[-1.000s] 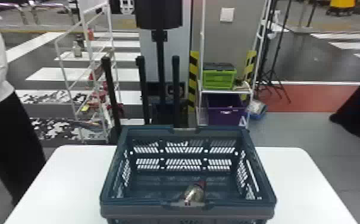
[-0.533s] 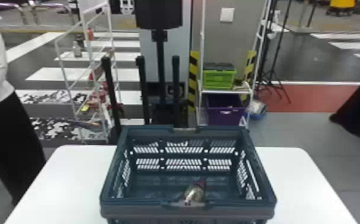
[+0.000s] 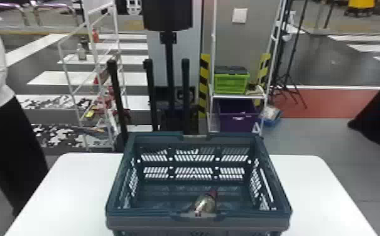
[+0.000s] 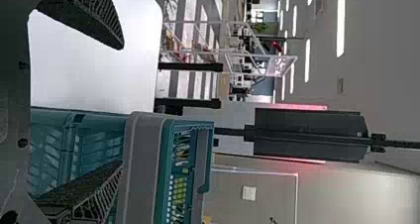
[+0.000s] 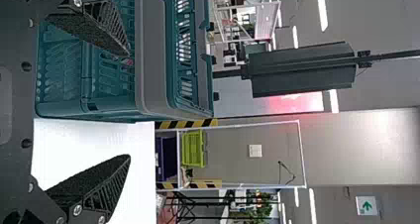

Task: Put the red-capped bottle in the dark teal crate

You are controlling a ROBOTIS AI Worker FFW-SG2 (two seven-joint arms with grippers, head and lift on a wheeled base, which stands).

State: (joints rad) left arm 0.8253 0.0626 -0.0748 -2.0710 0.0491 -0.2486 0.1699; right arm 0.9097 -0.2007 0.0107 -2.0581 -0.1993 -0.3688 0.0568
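Left side: left gripper (image 4: pixel 122 105) by the crate, in its own wrist view. Fingers wide apart, nothing held. One finger lies against the crate's side in that view, the other against the table (image 3: pixel 73 188); contact with the crate cannot be told.

Centre: crate (image 3: pixel 245 222) upright on the table, top open. Bottle (image 3: pixel 205 202) inside, close to the near wall, red cap (image 3: pixel 213 192) pointing away from the robot and somewhat to its right. Lower end cut off by the near rim; whether it lies flat or leans on the wall, cannot tell.

Right side: right gripper (image 5: pixel 130 106) at the crate's other flank, fingers spread, empty.

Step in hand: the placing looks done, bottle within the walls and free of both grippers. What remains is probably only the clearing of the arms. Next move calls for drawing each gripper back from the crate, fingers kept spread, no closing on the rim. Likeliest fault: a fingertip snagging the slotted side and dragging the crate, which could roll the bottle. No regrasp seems needed.
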